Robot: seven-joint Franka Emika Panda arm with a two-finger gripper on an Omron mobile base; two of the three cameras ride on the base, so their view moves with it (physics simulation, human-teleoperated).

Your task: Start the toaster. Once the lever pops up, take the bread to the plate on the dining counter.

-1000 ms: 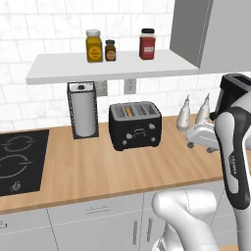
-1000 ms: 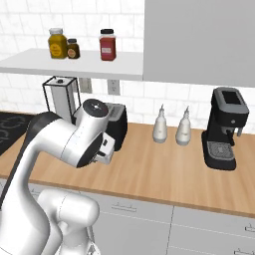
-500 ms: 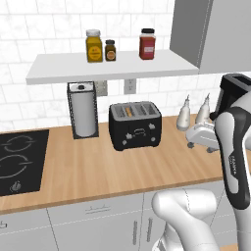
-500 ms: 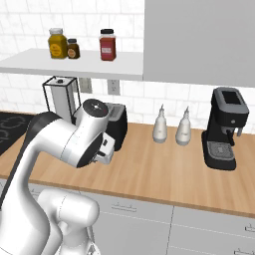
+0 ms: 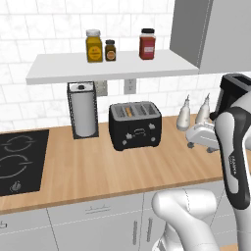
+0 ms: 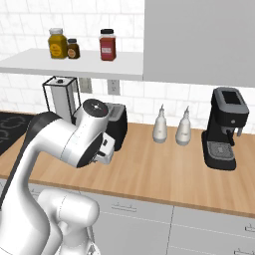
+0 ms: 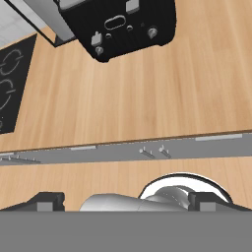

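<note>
Right, the gripper (image 7: 126,204) is hanging wide open well short of the toaster (image 5: 135,125), which is sitting against the back wall holding the bread (image 5: 128,112), and a sloppy approach is risking nudging it instead of pressing the lever.

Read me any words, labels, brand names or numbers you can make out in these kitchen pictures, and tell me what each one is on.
No text can be read as words.
Arm: a line of small print runs along the dark band of the link, too blurred to read.
Three jars on the shelf: the yellow jar, small brown jar and red jar carry plain colours, no legible labels.
Toaster: knobs and a front panel, no readable marks.
</note>
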